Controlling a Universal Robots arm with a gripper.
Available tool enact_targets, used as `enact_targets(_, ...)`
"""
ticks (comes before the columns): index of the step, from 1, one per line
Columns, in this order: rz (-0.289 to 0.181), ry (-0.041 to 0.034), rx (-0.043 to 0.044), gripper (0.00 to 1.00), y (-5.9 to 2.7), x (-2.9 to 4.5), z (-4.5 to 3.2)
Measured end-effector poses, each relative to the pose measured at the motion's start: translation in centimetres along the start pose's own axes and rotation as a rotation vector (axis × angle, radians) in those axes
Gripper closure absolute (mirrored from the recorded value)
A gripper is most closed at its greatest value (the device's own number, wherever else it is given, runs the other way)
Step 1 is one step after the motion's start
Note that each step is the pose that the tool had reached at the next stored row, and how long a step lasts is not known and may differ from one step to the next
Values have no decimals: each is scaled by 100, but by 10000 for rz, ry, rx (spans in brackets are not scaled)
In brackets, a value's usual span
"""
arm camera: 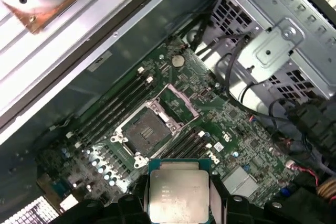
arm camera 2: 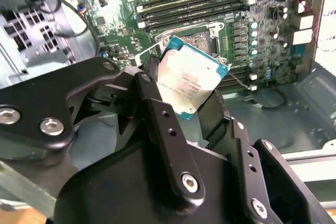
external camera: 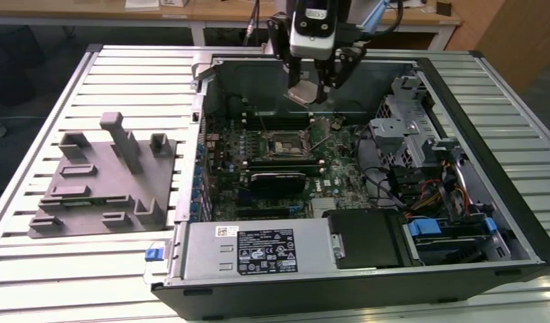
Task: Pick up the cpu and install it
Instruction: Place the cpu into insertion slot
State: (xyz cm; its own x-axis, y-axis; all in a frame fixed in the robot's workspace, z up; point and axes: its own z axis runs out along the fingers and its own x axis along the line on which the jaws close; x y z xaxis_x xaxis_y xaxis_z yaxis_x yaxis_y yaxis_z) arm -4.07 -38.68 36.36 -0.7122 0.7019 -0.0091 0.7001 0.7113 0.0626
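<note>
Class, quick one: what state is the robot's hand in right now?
Hand: closed on the cpu, holding it in the air above the motherboard.

Bright even light; glare on cpu (arm camera 2: 191, 80).

From where I stand I count one cpu (arm camera 2: 191, 80), one gripper (external camera: 309, 90), one open computer case (external camera: 495, 121), one motherboard (external camera: 339, 179), one empty socket (arm camera: 147, 132) on it, one grey fixture (external camera: 104, 182), one slatted table (external camera: 41, 269) and several blue clips (external camera: 153, 254).
</note>
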Motion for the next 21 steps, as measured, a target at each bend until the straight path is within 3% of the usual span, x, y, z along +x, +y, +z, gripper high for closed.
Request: enact_targets(21, 3801, -243, 41, 46, -2, 0, 35)
